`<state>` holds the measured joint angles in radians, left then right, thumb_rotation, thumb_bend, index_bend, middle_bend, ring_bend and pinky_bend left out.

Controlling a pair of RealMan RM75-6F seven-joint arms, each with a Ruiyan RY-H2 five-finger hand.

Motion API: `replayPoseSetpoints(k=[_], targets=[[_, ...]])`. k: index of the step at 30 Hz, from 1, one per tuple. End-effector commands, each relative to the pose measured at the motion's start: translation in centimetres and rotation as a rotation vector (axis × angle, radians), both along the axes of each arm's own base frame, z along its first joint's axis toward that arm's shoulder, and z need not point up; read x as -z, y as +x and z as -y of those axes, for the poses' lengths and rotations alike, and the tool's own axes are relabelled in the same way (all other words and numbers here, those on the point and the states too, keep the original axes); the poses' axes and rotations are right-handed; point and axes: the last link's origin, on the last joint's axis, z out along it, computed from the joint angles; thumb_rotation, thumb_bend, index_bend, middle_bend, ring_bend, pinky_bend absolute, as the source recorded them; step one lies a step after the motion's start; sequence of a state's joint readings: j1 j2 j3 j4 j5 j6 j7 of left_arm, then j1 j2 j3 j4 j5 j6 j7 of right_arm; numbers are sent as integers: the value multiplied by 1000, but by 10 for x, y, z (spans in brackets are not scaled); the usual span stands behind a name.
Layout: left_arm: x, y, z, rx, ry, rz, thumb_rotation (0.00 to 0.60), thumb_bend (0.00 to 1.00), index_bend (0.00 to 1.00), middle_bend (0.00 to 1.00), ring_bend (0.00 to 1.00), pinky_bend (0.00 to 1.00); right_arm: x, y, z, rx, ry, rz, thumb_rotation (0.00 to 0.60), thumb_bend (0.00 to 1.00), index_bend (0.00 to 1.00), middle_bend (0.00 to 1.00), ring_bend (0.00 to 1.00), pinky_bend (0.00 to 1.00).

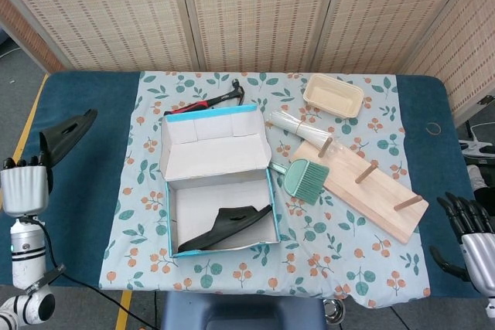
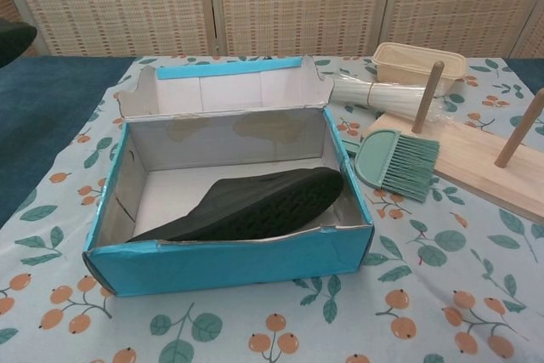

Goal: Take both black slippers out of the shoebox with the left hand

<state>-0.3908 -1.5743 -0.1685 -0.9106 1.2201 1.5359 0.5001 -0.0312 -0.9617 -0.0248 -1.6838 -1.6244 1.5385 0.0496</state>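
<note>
My left hand (image 1: 25, 185) is at the far left, over the blue table cover, gripping one black slipper (image 1: 63, 134) that sticks up and away from it. The tip of that slipper (image 2: 13, 38) shows at the left edge of the chest view. The other black slipper (image 1: 227, 228) (image 2: 248, 205) lies inside the open blue shoebox (image 1: 167, 191) (image 2: 229, 267), along its near side. My right hand (image 1: 466, 227) hangs at the lower right, over the blue cover at the table's right end, fingers apart and holding nothing.
Behind the box lies a red-handled hammer (image 1: 207, 101). To the right are a green hand brush (image 1: 303, 178), a wooden peg board (image 1: 370, 191), a bundle of clear sticks (image 1: 294, 122) and a beige tray (image 1: 333, 95). The floral cloth (image 1: 348, 253) covers the table middle.
</note>
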Motion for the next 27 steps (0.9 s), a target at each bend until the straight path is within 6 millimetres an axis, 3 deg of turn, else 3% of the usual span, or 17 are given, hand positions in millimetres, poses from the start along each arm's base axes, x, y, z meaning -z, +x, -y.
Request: replayPoseSetpoints(k=[1,7,9,11,14,16,19,27], targets=[[42,-30,5,-108,-51,5,600,713,716,797,590,405,2,-1,2,5,12,-2,544,250,0,0,0,0],[62,-41,6,-163,-94,56,600,668,605,658,471,366,5,-4,7,23,17,-13,543,250,0,0,0,0],[65,-45,7,-181,-108,59,600,633,568,624,443,346,7,-5,8,30,21,-19,544,250,0,0,0,0],[68,-48,10,-198,-116,74,600,552,469,551,390,315,9,-5,9,34,32,-21,544,250,0,0,0,0],[73,-44,15,-173,-134,122,600,392,92,228,203,267,11,-5,10,42,39,-29,543,250,0,0,0,0],[74,-37,18,-139,-138,165,600,356,3,62,93,255,11,-5,10,44,39,-29,544,250,0,0,0,0],[74,-22,22,-85,-138,225,600,326,0,0,2,205,12,-5,10,47,44,-44,544,250,0,0,0,0],[70,9,39,-20,-176,331,600,298,0,0,0,137,12,-3,9,44,40,-41,543,250,0,0,0,0]])
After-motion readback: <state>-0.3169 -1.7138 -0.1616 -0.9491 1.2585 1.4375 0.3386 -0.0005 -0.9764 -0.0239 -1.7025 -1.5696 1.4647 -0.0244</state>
